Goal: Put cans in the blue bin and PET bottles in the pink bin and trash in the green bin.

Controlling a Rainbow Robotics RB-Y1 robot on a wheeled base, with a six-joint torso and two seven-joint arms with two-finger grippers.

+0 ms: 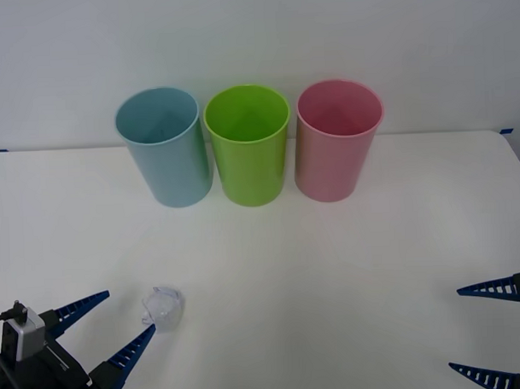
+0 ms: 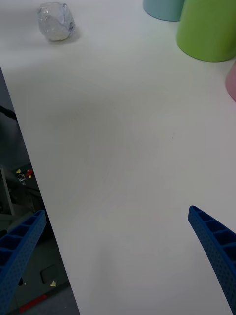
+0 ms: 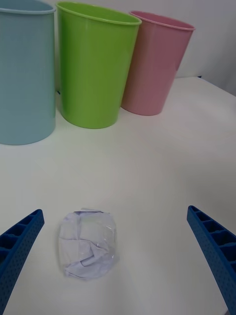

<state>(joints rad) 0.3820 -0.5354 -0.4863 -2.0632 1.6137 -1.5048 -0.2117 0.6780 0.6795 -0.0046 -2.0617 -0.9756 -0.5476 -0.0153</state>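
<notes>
Step in hand: the reach for the trash, nothing gripped yet. My left hand (image 1: pixel 109 328) sits at the near left of the table (image 1: pixel 331 286), fingers spread wide and empty. The trash (image 1: pixel 163 308), a small white crumpled wad, lies on the table just beside my left hand's inner finger, a bit ahead of the tips, not touching either one. In the left wrist view it sits between the two fingers but off-centre, closer to one finger (image 3: pixel 17 251) than the other. My right hand (image 1: pixel 491 331) waits at the near right, also released and holding nothing, well apart from the wad. At the far side the bins stand upright in a row, nearly touching: blue bin (image 1: pixel 163 147) left, green bin (image 1: pixel 250 146) middle, pink bin (image 1: pixel 335 141) right. Next move, as I judge it: ease the left hand forward and a little right so the wad is centred, then close lightly, since it looks soft and should crush easily. After that, lift clear of the rims and carry it to the green bin. I see no cans or bottles on the table.
</notes>
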